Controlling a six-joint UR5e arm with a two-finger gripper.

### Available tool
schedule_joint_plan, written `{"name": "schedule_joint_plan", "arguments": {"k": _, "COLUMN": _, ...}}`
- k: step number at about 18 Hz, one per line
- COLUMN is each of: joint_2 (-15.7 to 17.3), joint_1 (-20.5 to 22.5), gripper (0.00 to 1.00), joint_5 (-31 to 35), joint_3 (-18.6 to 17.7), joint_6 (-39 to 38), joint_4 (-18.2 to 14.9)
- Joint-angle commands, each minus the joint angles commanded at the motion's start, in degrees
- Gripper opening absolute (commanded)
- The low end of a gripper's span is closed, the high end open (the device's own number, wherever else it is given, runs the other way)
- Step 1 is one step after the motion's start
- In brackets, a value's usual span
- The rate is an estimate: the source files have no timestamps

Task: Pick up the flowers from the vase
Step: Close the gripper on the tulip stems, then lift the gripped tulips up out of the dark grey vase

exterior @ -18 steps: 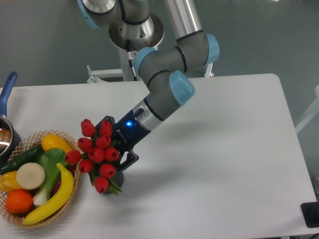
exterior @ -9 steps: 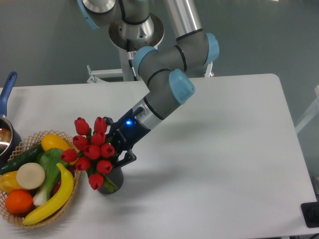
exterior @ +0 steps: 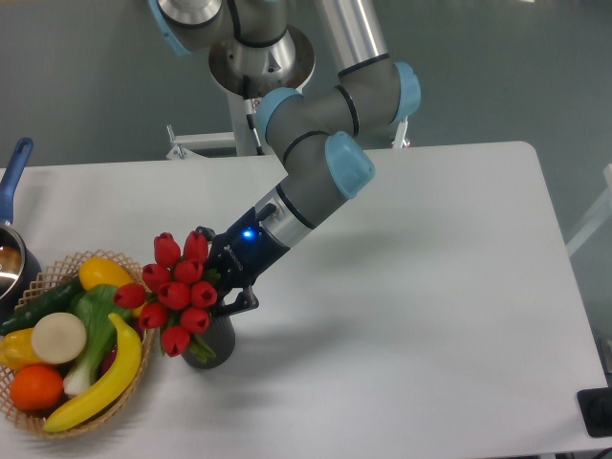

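The flowers (exterior: 172, 293), a tight bunch of red tulip buds with green leaves, tilt to the upper left over the vase (exterior: 216, 346), a short dark grey cylinder mostly hidden under them. My gripper (exterior: 218, 284) reaches in from the upper right and is shut on the flowers just below the buds. The stems are hidden by the buds and the gripper, so I cannot tell whether their ends still sit in the vase mouth.
A wicker basket (exterior: 134, 378) with a banana, orange, cucumber and other produce stands right beside the vase on the left. A pot with a blue handle (exterior: 11, 182) sits at the far left edge. The white table's front edge is close below.
The bunch has shifted up and to the left over the second, uncovering more of the vase below it. The gripper has not moved.
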Motion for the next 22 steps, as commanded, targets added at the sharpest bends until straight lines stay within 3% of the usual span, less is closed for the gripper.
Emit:
{"name": "schedule_joint_plan", "arguments": {"k": 9, "joint_2": 1.14, "joint_1": 0.53, "gripper": 0.4, "joint_5": -3.95, "joint_3": 0.18, "joint_6": -0.88, "joint_4": 0.26}}
{"name": "schedule_joint_plan", "arguments": {"k": 22, "joint_2": 6.94, "joint_1": 3.87, "gripper": 0.4, "joint_5": -7.29, "joint_3": 0.79, "joint_6": -9.48, "joint_4": 0.26}}
